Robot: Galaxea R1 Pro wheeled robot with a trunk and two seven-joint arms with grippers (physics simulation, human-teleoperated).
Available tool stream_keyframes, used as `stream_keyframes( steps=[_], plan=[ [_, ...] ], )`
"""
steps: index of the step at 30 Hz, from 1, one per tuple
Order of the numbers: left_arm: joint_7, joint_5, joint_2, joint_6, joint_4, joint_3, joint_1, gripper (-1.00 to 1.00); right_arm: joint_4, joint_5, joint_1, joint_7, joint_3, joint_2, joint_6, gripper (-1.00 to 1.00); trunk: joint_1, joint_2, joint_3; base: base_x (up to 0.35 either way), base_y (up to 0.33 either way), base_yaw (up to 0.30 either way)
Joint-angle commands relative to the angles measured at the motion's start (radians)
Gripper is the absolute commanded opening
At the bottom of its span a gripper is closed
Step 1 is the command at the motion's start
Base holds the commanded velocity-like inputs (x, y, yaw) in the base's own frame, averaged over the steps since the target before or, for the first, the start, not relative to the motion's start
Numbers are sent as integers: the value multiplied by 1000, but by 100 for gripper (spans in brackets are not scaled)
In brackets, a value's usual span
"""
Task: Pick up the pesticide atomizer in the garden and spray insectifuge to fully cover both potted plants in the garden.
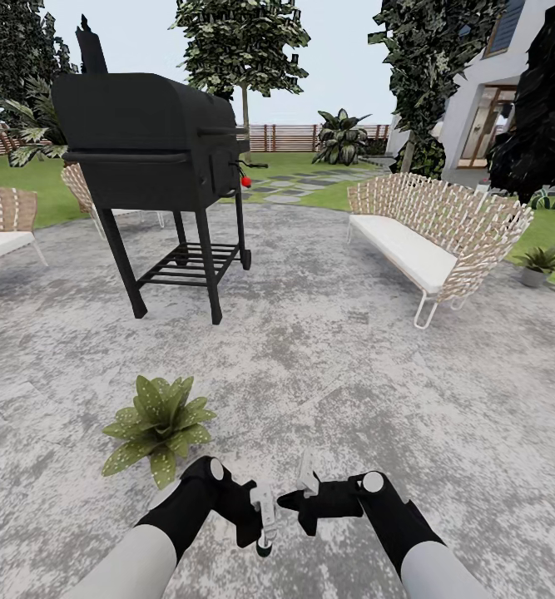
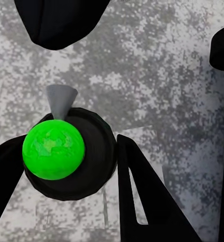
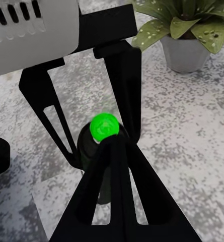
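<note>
1. Wicker seat (image 1: 2, 220), far left edge of the patio (image 1: 335, 349); white cushion, partly cut off by the frame.
2. Black barbecue grill (image 1: 156, 158), standing on the grey paving, left of centre; lid down, slatted shelf between its legs.
3. Potted plant (image 1: 159, 423), low rosette of spotted olive-green leaves, on the paving near the robot, just ahead of the left arm. In the right wrist view it stands in a pale grey pot (image 3: 184, 50).
4. Left gripper (image 1: 265, 520), fingers pinching the pesticide atomizer (image 1: 264, 545); the left wrist view shows the dark bottle with a bright green round end (image 2: 54, 148) between the black fingers.
5. Right gripper (image 1: 306, 487), close beside the left one; whether its fingers are spread or pressed I cannot tell. In the right wrist view its 2 black fingers (image 3: 117, 186) point at the same bottle (image 3: 104, 146).
6. Wicker sofa (image 1: 431, 237), right side of the patio, white cushion.
7. Second potted plant (image 1: 542, 264), on the lawn's edge, far right.
8. Brown slatted fence (image 1: 289, 137) and trees beyond.
</note>
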Motion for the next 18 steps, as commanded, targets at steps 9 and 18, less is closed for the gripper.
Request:
stream_keyframes(
  steps=[9,18],
  plan=[
    [-7,3,0,8,1,-1,0,-100,-1,11,-1,5,-8,2,-7,-100,0,0,-1,0,0,0],
    [-9,40,0,2,1,-2,0,-100,0,12,-1,4,-9,0,-8,-100,0,0,-1,0,0,0]
  ],
)
